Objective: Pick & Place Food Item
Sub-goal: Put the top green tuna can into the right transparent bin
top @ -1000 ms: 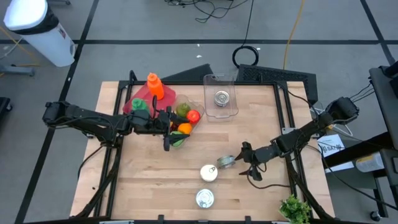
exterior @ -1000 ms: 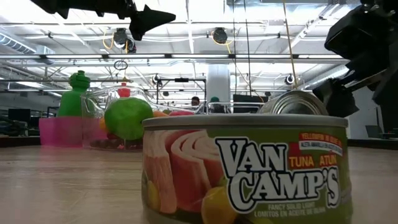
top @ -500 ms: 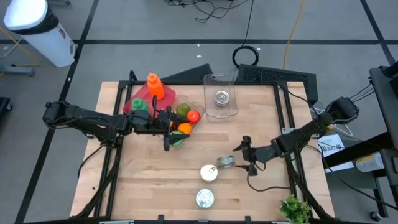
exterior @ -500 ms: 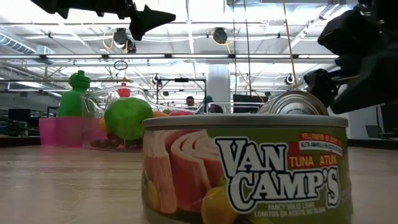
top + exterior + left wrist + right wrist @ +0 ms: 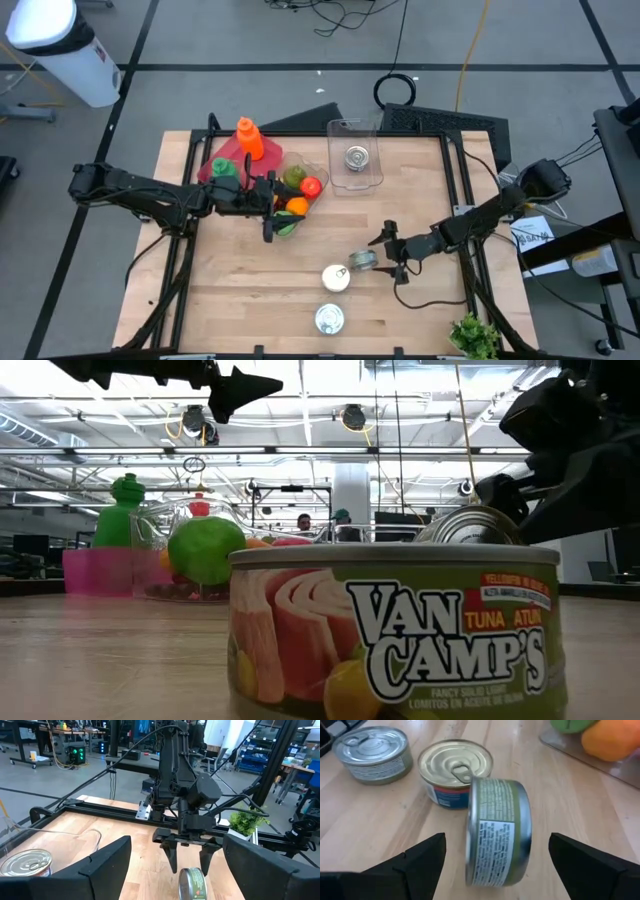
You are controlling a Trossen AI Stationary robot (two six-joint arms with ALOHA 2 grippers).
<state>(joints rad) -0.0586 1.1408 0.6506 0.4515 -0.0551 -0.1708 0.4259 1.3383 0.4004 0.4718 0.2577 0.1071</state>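
A green-labelled can (image 5: 496,833) stands on its rim on the table, right beside a gold-topped can (image 5: 454,770); in the high view it is the tilted can (image 5: 363,261). My right gripper (image 5: 386,254) is open, low over the table, just to the can's right. In its wrist view the fingers (image 5: 422,860) spread wider than the can, which lies just ahead of them, untouched. My left gripper (image 5: 270,214) hangs open by the clear fruit bowl (image 5: 292,192). From its wrist view I see the can (image 5: 193,883) and the right gripper (image 5: 187,854) behind it.
A third can (image 5: 329,320) sits near the table's near edge and fills the low view as the tuna can (image 5: 395,625). A clear container (image 5: 355,155) holds another can. A pink tray with bottles (image 5: 236,152) is at the far left. A green plant (image 5: 475,336) is at the near right corner.
My right gripper has moved toward the table's left and a little toward the far edge, closing in on the can that stands on its rim, with its fingers still spread. The cans have stayed in place.
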